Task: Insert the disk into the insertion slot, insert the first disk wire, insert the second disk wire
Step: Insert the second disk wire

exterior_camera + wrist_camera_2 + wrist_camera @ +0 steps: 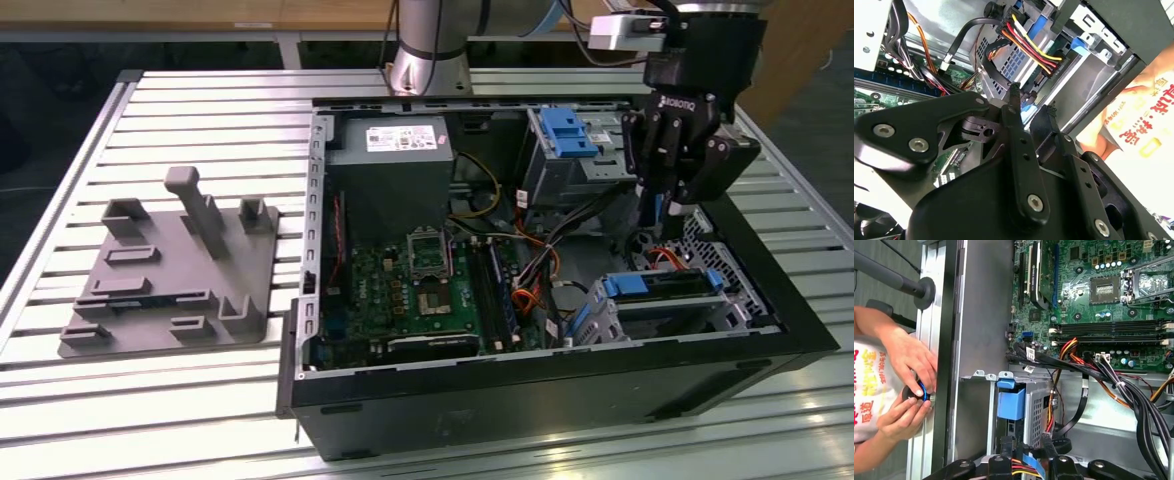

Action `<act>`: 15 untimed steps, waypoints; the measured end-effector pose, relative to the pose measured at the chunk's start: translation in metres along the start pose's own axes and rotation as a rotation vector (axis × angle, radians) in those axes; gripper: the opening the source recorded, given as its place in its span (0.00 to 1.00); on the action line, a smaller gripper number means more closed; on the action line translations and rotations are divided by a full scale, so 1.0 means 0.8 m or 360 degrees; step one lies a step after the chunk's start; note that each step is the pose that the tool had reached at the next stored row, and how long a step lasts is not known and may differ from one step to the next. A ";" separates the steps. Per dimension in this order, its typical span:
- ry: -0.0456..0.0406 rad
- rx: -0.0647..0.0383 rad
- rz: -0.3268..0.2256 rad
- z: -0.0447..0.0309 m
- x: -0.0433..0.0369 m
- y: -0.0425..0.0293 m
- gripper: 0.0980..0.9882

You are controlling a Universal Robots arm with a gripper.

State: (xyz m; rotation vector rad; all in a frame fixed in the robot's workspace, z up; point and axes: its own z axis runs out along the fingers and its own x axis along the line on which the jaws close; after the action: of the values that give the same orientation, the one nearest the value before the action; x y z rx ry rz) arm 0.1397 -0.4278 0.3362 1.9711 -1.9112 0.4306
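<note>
Below the end effector point(663, 200), the disk point(663, 287) looked to be sitting flat inside the insertion slot point(601, 322), down in the open computer case point(534, 400). I could not tell if the end effector was gripping anything. Red and yellow wires point(1029, 47) ran close by it. I think the disk was hard, a bit heavy and easy to break, so it was best held by its blue sides.
</note>
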 end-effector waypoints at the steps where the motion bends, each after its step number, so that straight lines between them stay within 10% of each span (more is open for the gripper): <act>1: 0.0000 -0.0001 0.0002 -0.0001 0.000 0.0000 0.30; 15: 0.0005 -0.0013 0.0025 -0.0005 -0.001 -0.0013 0.30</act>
State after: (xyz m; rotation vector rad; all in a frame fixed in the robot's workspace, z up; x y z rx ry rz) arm 0.1408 -0.4271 0.3362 1.9504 -1.9250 0.4295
